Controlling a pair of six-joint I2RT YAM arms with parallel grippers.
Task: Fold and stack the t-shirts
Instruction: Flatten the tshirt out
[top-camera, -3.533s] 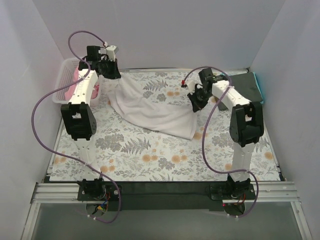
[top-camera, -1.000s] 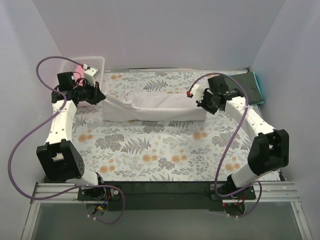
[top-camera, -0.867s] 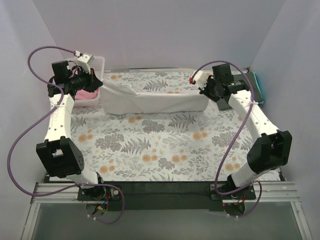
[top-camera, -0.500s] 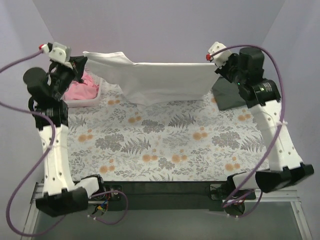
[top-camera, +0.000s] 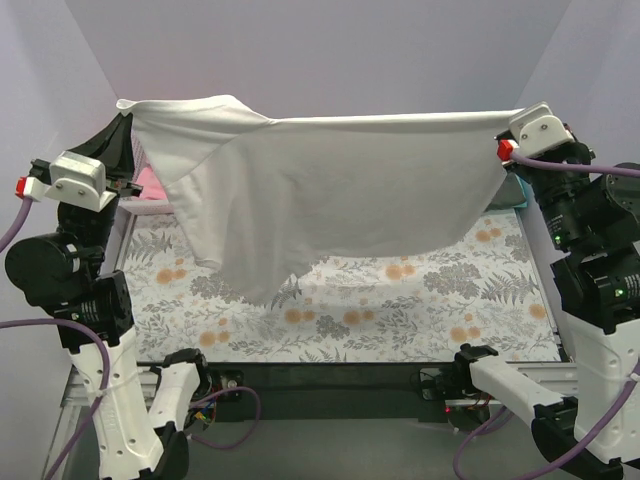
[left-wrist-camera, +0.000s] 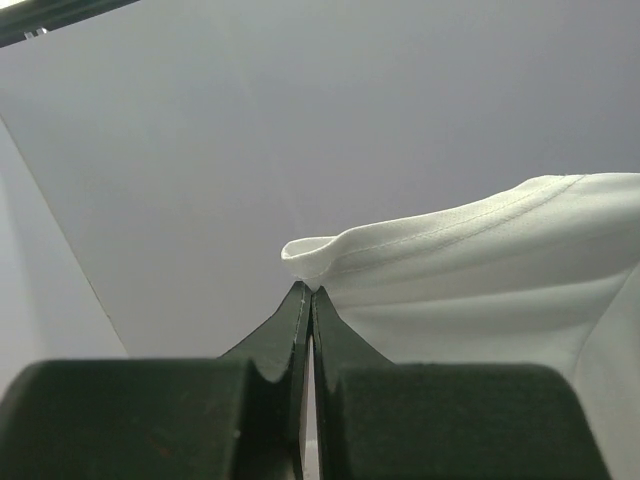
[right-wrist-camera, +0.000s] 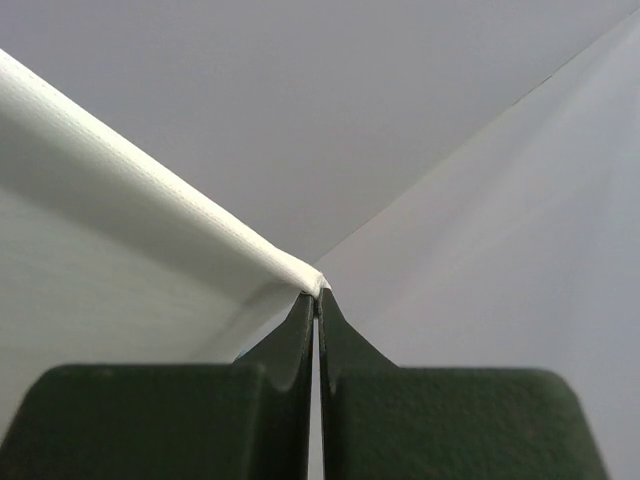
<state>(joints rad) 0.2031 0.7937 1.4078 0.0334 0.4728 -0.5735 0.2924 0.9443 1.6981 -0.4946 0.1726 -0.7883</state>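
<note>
The large white t-shirt hangs spread wide in the air above the floral table cloth. My left gripper is shut on its upper left corner; the hem shows pinched at the fingertips in the left wrist view. My right gripper is shut on its upper right corner, the white hem running left from the closed tips. The shirt's lower edge dangles just above the cloth. A bit of the pink t-shirt shows at the left. The dark grey-green and teal shirts are partly hidden.
The floral table cloth covers the table under the hanging shirt. The white lattice basket sits at the back left, mostly hidden behind my left arm. Grey walls close the space on three sides.
Both grippers have risen high and moved apart, lifting the white shirt off the table and stretching it out flat in the air.
</note>
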